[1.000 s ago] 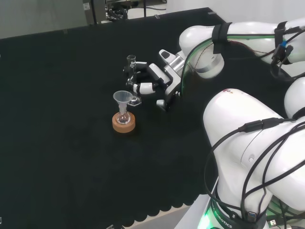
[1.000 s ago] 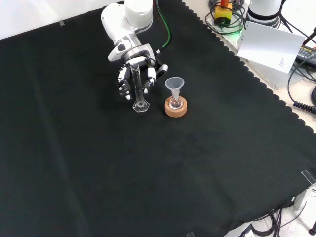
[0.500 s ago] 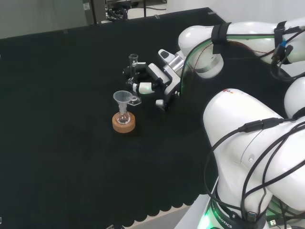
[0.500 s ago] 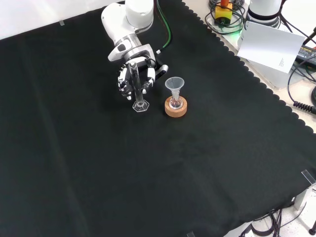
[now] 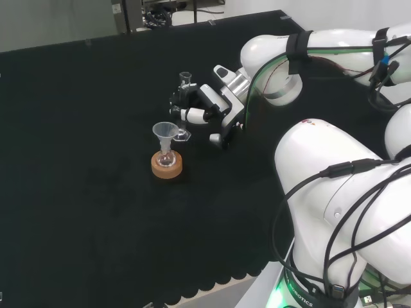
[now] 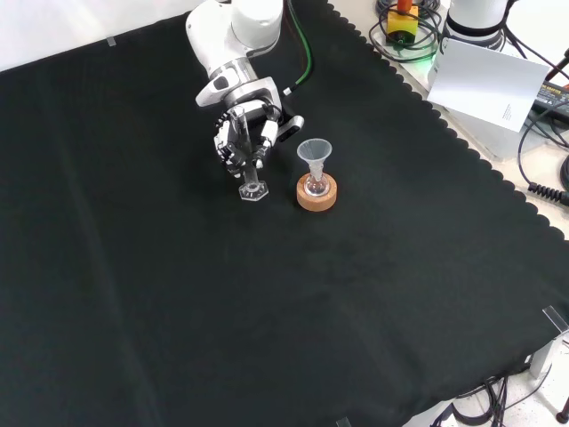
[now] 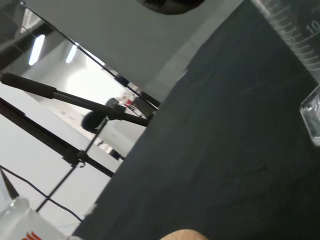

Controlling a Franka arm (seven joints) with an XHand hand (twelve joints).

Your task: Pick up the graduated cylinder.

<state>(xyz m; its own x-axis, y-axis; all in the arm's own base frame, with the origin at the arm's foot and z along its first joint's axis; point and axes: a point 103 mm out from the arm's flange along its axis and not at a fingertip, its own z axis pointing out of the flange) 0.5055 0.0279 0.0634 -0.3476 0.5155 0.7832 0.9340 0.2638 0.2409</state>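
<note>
The graduated cylinder [image 5: 185, 82] is a thin clear tube on a hexagonal foot [image 6: 252, 190], standing near the middle of the black cloth. My hand [image 6: 244, 135] comes in from the front view's top, its fingers curled round the tube's middle. In the head view the hand [image 5: 200, 108] reaches in from the right, and the tube's top sticks up above the fingers. The foot sits at or just over the cloth; I cannot tell which. In the wrist view the cylinder [image 7: 295, 35] with its printed scale runs close past the camera.
A small flask holding a clear funnel [image 6: 313, 154] stands on a cork ring [image 6: 317, 197], just right of the cylinder's foot in the front view. The cork ring [image 5: 167, 166] lies nearer than the foot in the head view. Cables and a white sheet [image 6: 484, 80] lie beyond the cloth's right edge.
The fingers have closed in round the cylinder's tube. In the head view the tube's top has shifted a little to the right. The funnel and flask have not moved.
</note>
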